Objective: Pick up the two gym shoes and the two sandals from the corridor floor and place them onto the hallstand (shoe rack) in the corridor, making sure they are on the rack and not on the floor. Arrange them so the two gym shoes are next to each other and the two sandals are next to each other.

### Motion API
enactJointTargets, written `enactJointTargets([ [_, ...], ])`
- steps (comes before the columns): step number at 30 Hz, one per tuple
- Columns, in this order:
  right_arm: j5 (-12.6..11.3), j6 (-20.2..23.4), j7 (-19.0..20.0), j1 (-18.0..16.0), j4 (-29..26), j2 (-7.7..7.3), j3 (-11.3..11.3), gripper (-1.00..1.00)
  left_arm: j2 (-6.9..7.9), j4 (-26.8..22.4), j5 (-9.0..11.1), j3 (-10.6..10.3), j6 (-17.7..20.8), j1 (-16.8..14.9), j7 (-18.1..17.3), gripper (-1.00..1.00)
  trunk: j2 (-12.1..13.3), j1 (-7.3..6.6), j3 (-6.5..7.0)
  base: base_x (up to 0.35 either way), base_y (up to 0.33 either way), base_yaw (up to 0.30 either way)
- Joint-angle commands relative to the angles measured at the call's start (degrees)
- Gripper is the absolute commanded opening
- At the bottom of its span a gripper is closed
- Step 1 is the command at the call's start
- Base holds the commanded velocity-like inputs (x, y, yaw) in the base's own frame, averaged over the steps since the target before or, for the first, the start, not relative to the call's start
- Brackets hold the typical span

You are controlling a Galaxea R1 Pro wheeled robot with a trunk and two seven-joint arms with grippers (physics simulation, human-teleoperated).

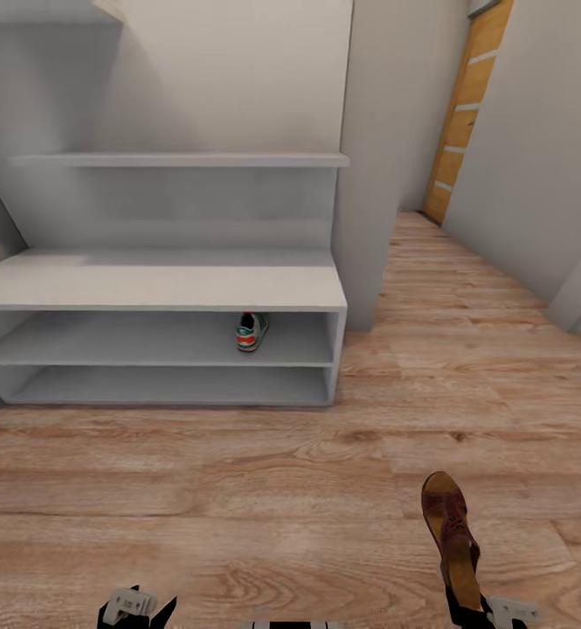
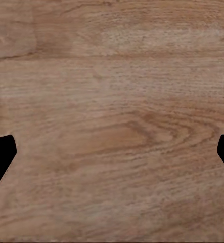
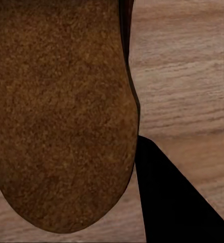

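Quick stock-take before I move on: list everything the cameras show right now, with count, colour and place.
Gym shoe: one, white with green and red-orange, on the upper open shelf of the shoe rack, near its right end.
Sandal: one, brown, in the right gripper above the floor, toe pointing away from the robot; its sole shows close up in the right wrist view.
Shoe rack: one, pale grey-white, against the wall ahead; bench top and lower shelf bare.
Floor: light brown wood planks.
Door: one, orange-brown, at the corridor's far end.
Left gripper: black, open over bare floor.
Right gripper: black, shut on the sandal.
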Motion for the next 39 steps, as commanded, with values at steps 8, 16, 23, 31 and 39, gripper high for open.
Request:
enactJointTargets([
  [8, 0.37, -0.2, 0.36, -0.05, 0.01, 0.03, -0.5, -1.0, -0.03, 0.08, 0.0, 0.31, -0.12, 0.05, -0.38, 1.0, -0.02, -0.03, -0.04, -0.114, 0.282, 0.0],
  [16, 0.39, -0.21, 0.36, -0.05, 0.01, 0.03, -0.5, -1.0, 0.02, 0.06, 0.05, 0.33, -0.12, 0.05, -0.37, 1.0, -0.02, -0.03, -0.04, -0.012, 0.306, 0.0],
  [23, 0.43, -0.23, 0.36, -0.04, -0.07, 0.03, -0.5, -1.0, 0.07, 0.08, 0.09, 0.33, -0.12, 0.05, -0.38, 1.0, -0.02, -0.03, -0.04, 0.0, 0.31, 0.0],
  [31, 0.42, -0.23, 0.36, -0.07, -0.08, 0.03, -0.5, -1.0, 0.14, 0.03, 0.16, 0.33, -0.12, 0.05, -0.38, 1.0, -0.02, -0.03, -0.04, 0.0, 0.31, 0.0],
  [39, 0.43, -0.23, 0.36, -0.09, -0.08, 0.03, -0.5, -1.0, 0.21, 0.0, 0.18, 0.36, -0.12, 0.05, -0.38, 1.0, -0.02, -0.03, -0.04, 0.0, 0.31, 0.0],
])
